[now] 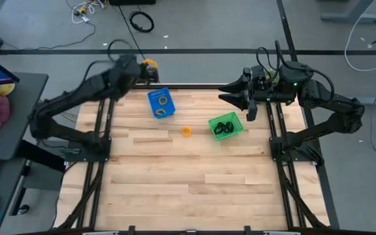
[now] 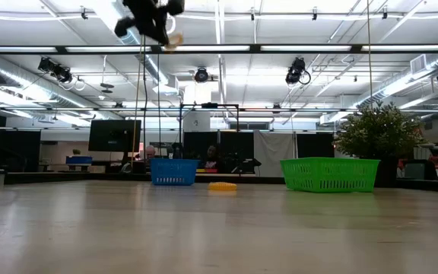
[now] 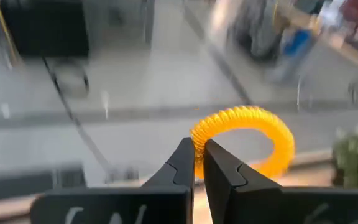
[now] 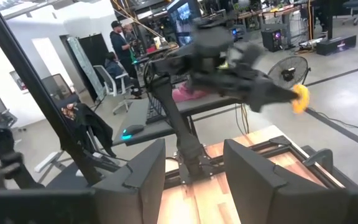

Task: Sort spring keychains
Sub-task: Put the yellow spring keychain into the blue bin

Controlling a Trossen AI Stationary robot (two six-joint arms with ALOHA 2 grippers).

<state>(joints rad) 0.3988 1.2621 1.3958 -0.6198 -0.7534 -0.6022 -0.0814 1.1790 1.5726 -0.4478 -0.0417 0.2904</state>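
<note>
The left jaws [image 3: 199, 163] are pinched nearly shut on an orange keychain [image 3: 244, 140], gripping one side of the coil so the rest of the loop stands free ahead of the fingertips. That thin bite suits a soft ring: it hangs clear and should drop cleanly when released. The left arm holds it high, beyond the far edge of the worktop [image 1: 175, 176] and just behind the blue bin [image 1: 160, 103], which already holds orange rings; the bin looks like where this one is meant to go, so the carry seems about to end over it.

The right jaws [image 4: 194, 165] stand apart with nothing between them, lifted off the worktop to the far right of the blue bin and just past the green bin [image 1: 226, 126]. That arm appears to be waiting, kept clear of the left arm's path.

The green bin lies to the right of the blue bin and holds the black keychains [image 1: 224, 127], so colours are being kept apart. One more orange keychain [image 1: 186, 131] lies loose on the worktop between the two bins, just in front of the blue one, not yet sorted.
</note>
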